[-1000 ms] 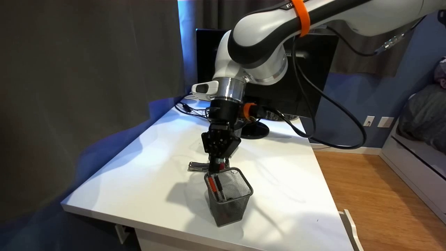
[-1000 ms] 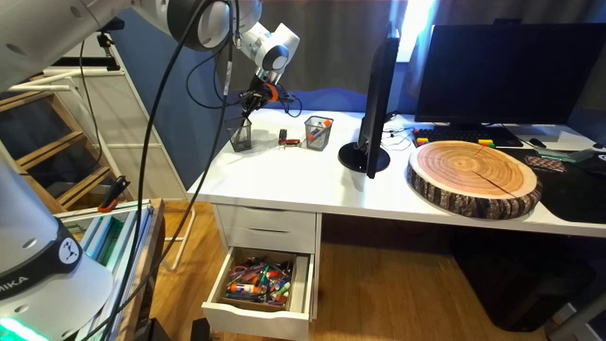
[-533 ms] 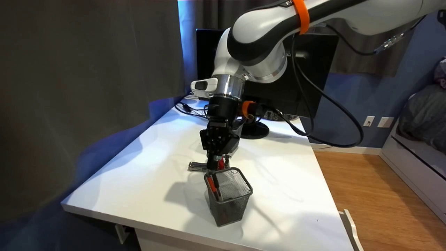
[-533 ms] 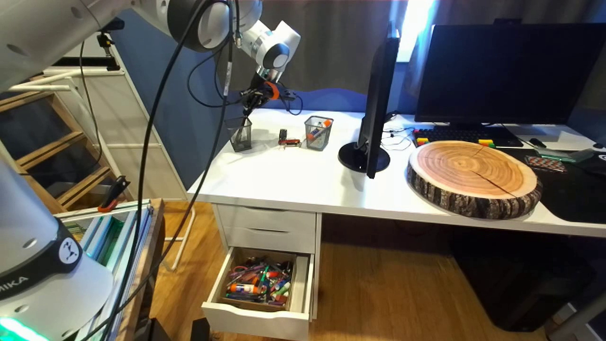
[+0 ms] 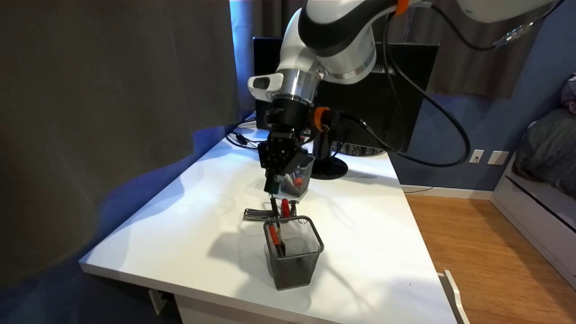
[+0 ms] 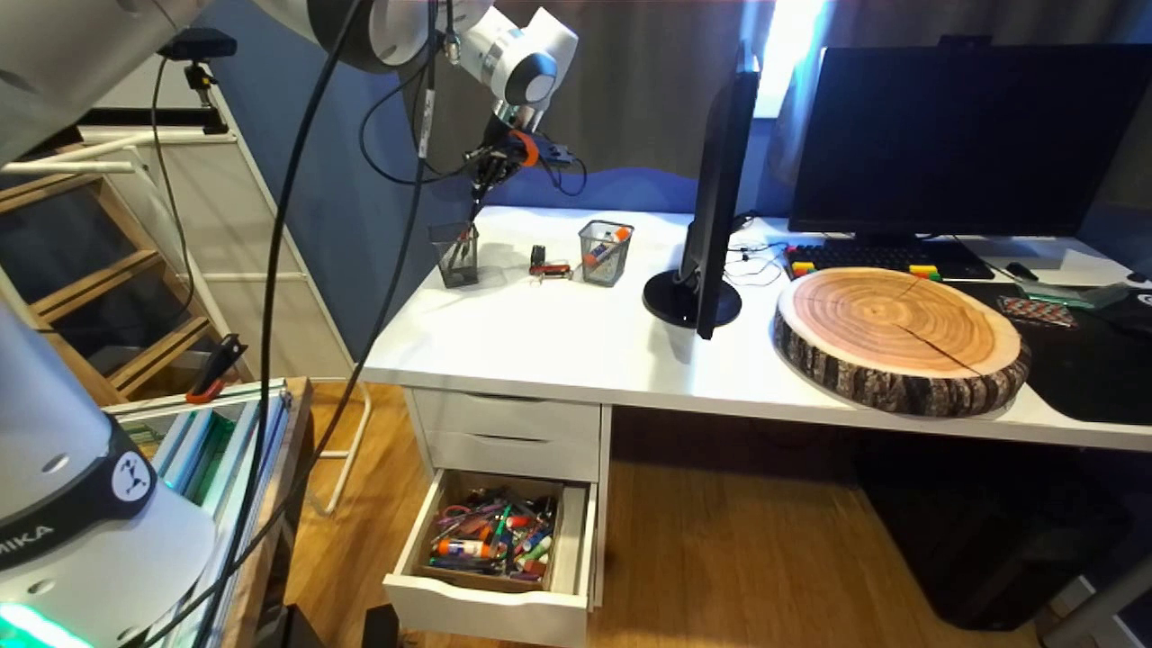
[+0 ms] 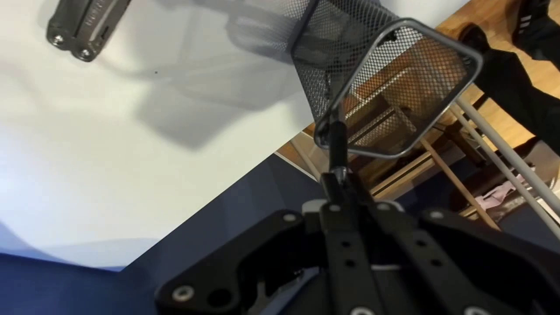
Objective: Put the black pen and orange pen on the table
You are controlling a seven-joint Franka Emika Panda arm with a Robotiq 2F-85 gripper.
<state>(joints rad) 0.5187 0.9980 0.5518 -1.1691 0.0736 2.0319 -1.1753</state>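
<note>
My gripper (image 5: 272, 191) is shut on the top end of the black pen (image 5: 275, 208), above the black mesh cup (image 5: 294, 270). The black pen's lower part is still inside the cup. The wrist view shows the gripper (image 7: 344, 180) with its jaws closed round the pen's end and the black pen (image 7: 338, 144) running down past the cup's rim (image 7: 437, 122). The orange pen (image 5: 273, 236) leans in the same cup, beside the black pen; I cannot make it out in the wrist view. The cup stands upright on the white table (image 5: 180, 243).
A metal multi-tool (image 5: 255, 215) and a red item (image 5: 285, 208) lie behind the cup. A second mesh cup (image 6: 614, 270) holds an orange-capped glue stick. A monitor (image 6: 724, 189) stands farther along. An open drawer (image 6: 486, 603) juts out below the table.
My gripper has risen from the cup's rim, drawing the black pen partly upward. The cup has shifted slightly. The orange pen stays in the cup.
</note>
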